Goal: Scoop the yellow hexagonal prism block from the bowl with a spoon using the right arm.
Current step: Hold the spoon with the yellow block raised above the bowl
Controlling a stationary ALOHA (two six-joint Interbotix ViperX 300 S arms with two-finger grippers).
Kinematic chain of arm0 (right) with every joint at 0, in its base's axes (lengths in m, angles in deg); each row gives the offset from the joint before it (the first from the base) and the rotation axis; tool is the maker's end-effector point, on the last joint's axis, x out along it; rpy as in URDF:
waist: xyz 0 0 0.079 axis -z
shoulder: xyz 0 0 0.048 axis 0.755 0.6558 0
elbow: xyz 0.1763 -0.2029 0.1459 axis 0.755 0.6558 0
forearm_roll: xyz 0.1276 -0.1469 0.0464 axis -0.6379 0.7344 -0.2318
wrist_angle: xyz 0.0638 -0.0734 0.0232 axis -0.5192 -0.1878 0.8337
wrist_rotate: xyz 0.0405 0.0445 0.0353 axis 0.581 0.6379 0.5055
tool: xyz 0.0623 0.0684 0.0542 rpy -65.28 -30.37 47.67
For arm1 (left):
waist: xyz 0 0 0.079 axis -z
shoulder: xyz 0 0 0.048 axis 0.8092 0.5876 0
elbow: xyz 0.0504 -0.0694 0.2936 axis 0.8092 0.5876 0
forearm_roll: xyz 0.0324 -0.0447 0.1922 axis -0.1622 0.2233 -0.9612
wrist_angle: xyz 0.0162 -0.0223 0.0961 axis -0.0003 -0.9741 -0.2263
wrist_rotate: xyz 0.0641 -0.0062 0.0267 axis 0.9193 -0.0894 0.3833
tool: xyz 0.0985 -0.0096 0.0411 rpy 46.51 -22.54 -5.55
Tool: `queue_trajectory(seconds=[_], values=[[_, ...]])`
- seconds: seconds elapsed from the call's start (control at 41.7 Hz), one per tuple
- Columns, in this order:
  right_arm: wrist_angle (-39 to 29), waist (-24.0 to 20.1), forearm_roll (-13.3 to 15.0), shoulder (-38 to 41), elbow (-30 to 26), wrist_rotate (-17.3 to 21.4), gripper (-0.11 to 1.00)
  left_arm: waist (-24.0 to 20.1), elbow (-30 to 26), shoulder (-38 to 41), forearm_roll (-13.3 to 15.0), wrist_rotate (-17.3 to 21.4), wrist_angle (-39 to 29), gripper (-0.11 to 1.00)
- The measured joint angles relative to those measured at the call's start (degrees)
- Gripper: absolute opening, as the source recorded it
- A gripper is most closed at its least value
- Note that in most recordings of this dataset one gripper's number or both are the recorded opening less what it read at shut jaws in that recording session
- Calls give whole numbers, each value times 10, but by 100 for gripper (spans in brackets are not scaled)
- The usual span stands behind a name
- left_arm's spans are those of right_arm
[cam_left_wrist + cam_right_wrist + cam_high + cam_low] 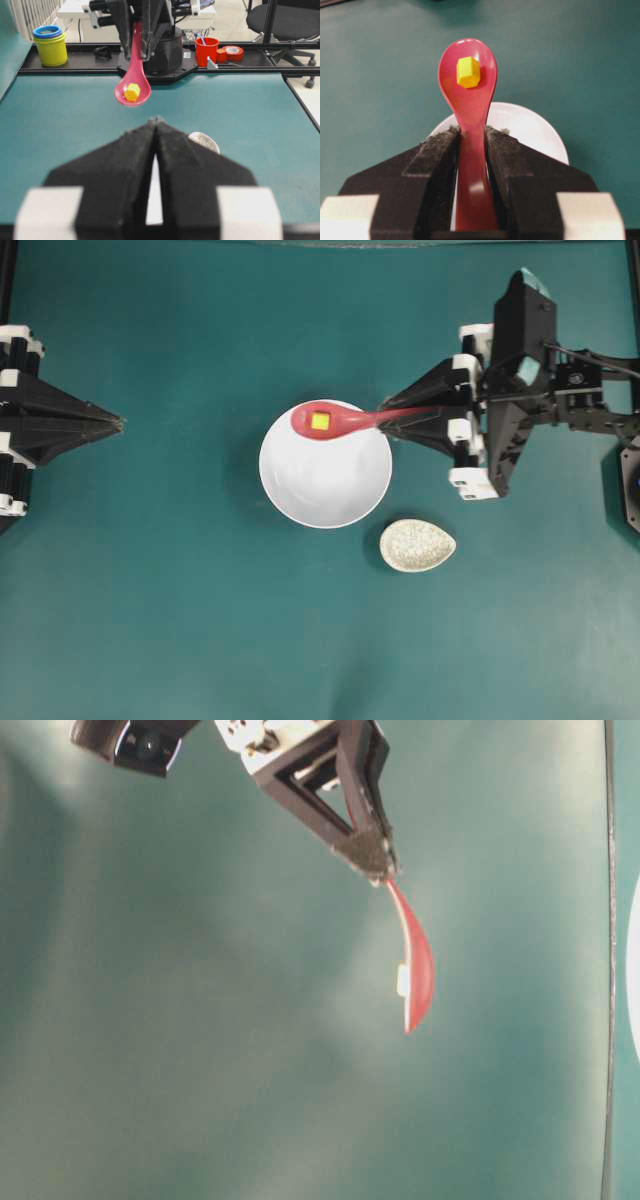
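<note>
— Yellow hexagonal prism block (468, 72): where is it sitting?

— It is lying in the scoop of the pink-red spoon (468, 105), near the middle of the oval and toward the tip. In the left wrist view the scoop is hanging clear above the teal table (150, 620), so I am judging the block to be already out of the white bowl (330, 490); the scooping step looks nearly done.

— And the tool?

— The right gripper (392, 418) is clamping the spoon's straight handle between its dark padded fingers (435, 155). The left gripper (118, 423) is resting well apart at the table's other side, its jaws pressed together on nothing.

— What is the next move calling for?

— Keeping the scoop level, I think. The block is small, hard-edged and faceted, and the spoon is looking glossy and smooth, so a tilt could be sending it sliding off. Any lift or carry is wanting to be slow and steady.

— Anything else around?

— The bowl is round, plain and smooth, empty as far as the overhead view is showing. Just beside it a speckled cream teardrop-shaped spoon rest (417, 545) is lying, matte and shallow. The table covering is looking like flat, even teal matting.
</note>
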Motion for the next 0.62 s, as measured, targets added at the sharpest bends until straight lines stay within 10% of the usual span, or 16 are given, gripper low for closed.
queue_trajectory(seconds=[0.624], values=[[-4, -6, 4, -73, 40, 4, 24, 0, 0, 0, 1, 0, 0, 1]])
